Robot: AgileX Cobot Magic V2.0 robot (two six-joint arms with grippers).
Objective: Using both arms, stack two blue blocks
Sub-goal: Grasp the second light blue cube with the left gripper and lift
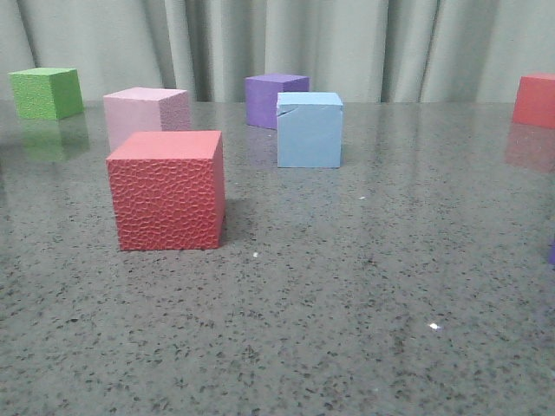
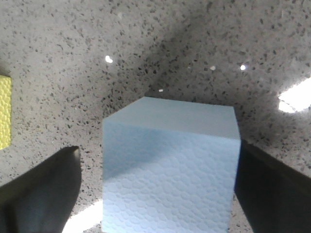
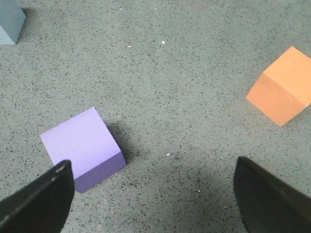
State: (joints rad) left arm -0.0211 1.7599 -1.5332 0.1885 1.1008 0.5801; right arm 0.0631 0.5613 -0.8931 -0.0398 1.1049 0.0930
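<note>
- Sky-blue foam marks the blue block (image 1: pixel 310 130) that stands on the speckled grey tabletop (image 1: pixel 347 303) in the front view, toward the back and near the middle, with a small crack along its top left edge.
- Just behind it and to its left sits a purple cube (image 1: pixel 270 100); whether the two touch cannot be told.
- A second blue block (image 2: pixel 170 170) fills the left wrist view, lying between the two dark fingers of the left pincer (image 2: pixel 155 194). The fingers are spread apart, with a gap showing on one side and the other finger close against the block.
- A sliver of a yellow cube (image 2: pixel 4 111) shows at the edge of that view.
- In the right wrist view, the right pincer (image 3: pixel 155 199) is spread wide over bare tabletop, gripping nothing.
- Near one of its fingers rests a lilac cube (image 3: pixel 82 145); an orange cube (image 3: pixel 281 87) lies well apart.
- Across the front view, a large red cube (image 1: pixel 166 191) stands nearest, a pale pink cube (image 1: pixel 146 117) just behind it, a green cube (image 1: pixel 46 93) far left, and another red cube (image 1: pixel 535 100) far right.
</note>
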